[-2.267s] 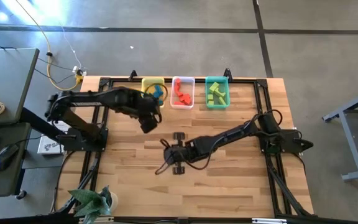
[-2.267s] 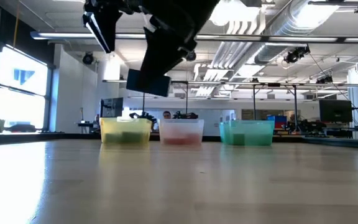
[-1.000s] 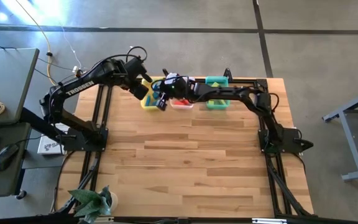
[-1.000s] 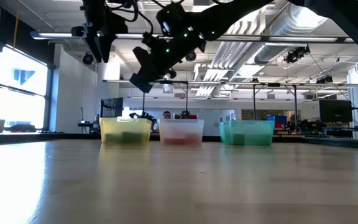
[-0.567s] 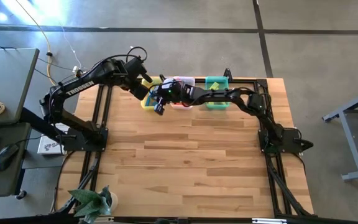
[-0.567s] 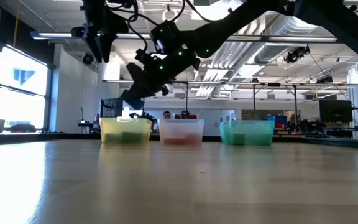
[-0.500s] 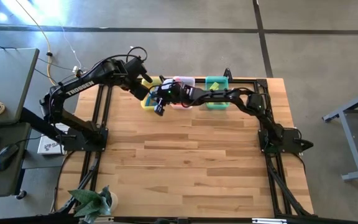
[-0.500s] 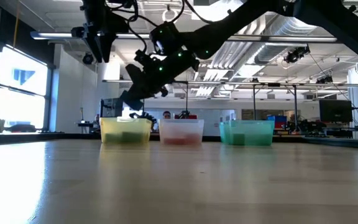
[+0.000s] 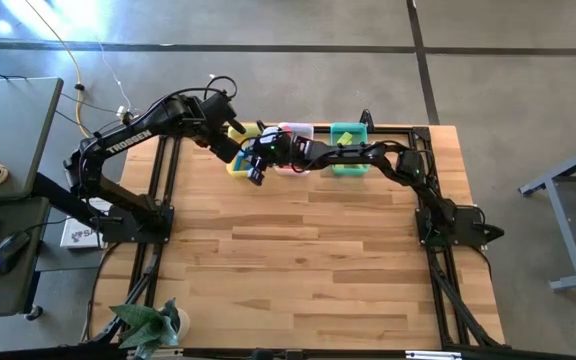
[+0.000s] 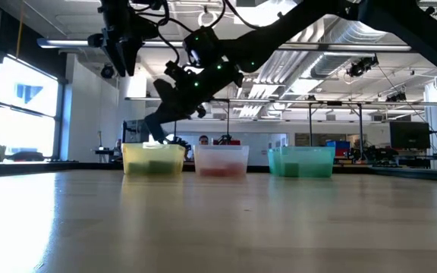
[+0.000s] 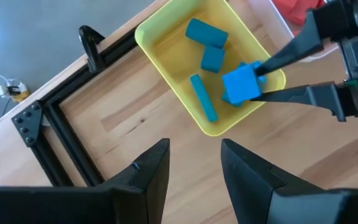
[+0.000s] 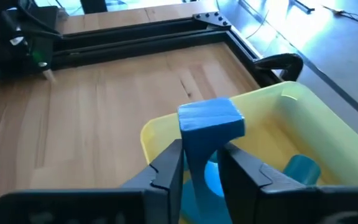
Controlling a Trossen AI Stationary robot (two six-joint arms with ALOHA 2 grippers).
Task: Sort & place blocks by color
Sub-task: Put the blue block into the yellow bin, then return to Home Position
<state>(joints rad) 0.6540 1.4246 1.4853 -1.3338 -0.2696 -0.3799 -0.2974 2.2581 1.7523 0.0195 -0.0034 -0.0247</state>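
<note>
My right gripper [image 12: 201, 152] is shut on a blue cube [image 11: 240, 84] and hangs above the near side of the yellow bin [image 11: 166, 62], low over its rim in the low view [image 10: 158, 125]. At least four blue blocks [image 11: 207, 32] lie on the bin's floor. My left gripper [image 11: 194, 158] is open and hovers higher, just to the left of the yellow bin [image 9: 238, 165]. Red blocks lie in the clear bin [image 9: 296, 127] and green blocks [image 9: 351, 152] in the teal bin [image 9: 348, 128]; my right arm crosses over both. My right gripper pinches the blue cube between its two fingers [image 11: 278, 59], at their free ends, one finger on each of two opposite faces [image 12: 199, 149]. The fingers reach in from the table's right, slanting down. The cube is lifted clear above the yellow bin, its top face [image 12: 210, 118] roughly level.
The three bins stand in a row at the table's far edge, inside a black metal frame [image 11: 55, 118] that runs round the table. The wooden table top [image 9: 308, 260] nearer to me shows no blocks. A potted plant [image 9: 148, 325] stands at the near left corner.
My right gripper, still shut on the blue cube, has moved toward the table's left and slightly up, from over the middle of the table to low over the yellow bin's near side. My left arm has also moved, rising slightly.
</note>
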